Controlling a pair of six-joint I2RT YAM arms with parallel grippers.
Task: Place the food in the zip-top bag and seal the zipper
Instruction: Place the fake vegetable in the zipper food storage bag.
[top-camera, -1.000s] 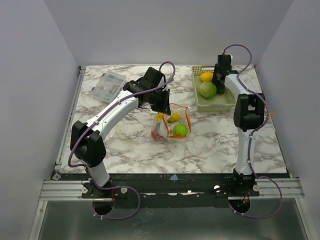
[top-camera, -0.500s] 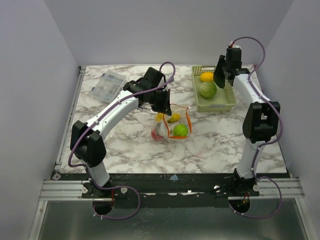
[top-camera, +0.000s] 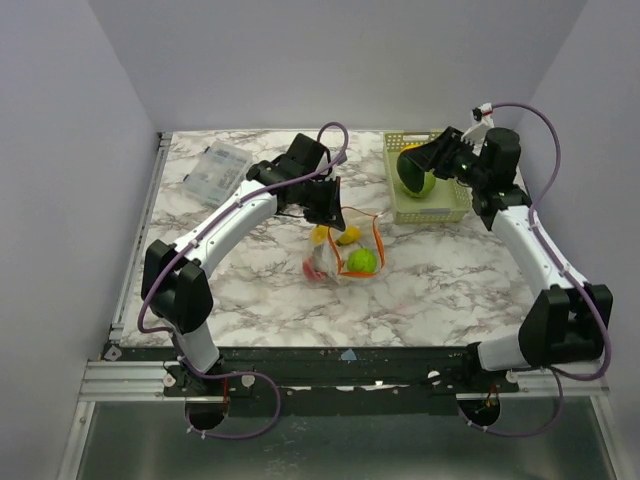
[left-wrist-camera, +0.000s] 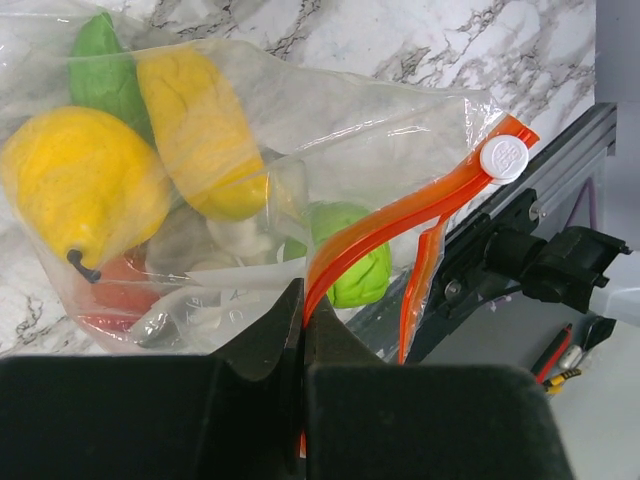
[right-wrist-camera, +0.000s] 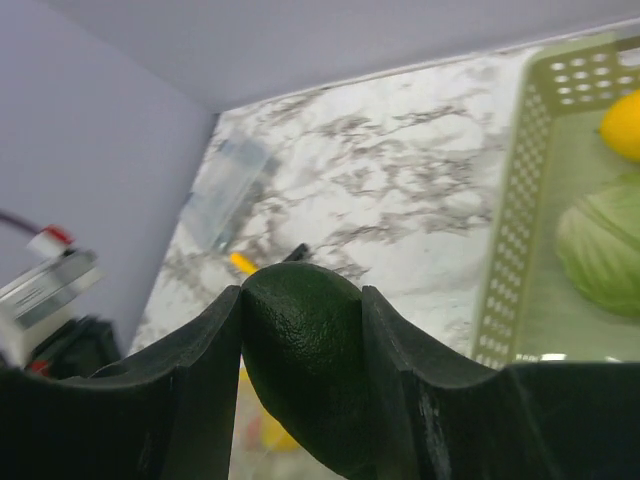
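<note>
Lying mid-table on the marble top (top-camera: 440, 290): zip-top bag (top-camera: 345, 255), crinkled, mouth not sealed. The zipper (left-wrist-camera: 400, 205) splits into two orange runs below the white slider (left-wrist-camera: 503, 158).

Inside the bag:
- yellow lemon (left-wrist-camera: 85, 185)
- a second yellow piece (left-wrist-camera: 200, 130)
- a green piece (left-wrist-camera: 100, 65) behind those two
- a light green round piece (left-wrist-camera: 350, 270)
- something red (left-wrist-camera: 115, 295) low down
- a white item (left-wrist-camera: 235, 240), maybe the garlic; can't confirm through the plastic

Left gripper (left-wrist-camera: 303, 300) is clamped on the zipper, jaws fully together on the orange edge. In the top view that is the bag's far edge.

Right gripper (right-wrist-camera: 300, 300) is pinching a dark green food piece (right-wrist-camera: 300, 350), wedged between both fingers. It is held above the left side of the pale green basket (top-camera: 440, 213).

The basket sits at the far right of the table, apart from the bag. It holds a pale green cabbage-like ball (right-wrist-camera: 600, 240) and a yellow fruit (right-wrist-camera: 625, 125).

Clear compartment box (top-camera: 215, 170) is far left, well apart from the bag and the basket.
</note>
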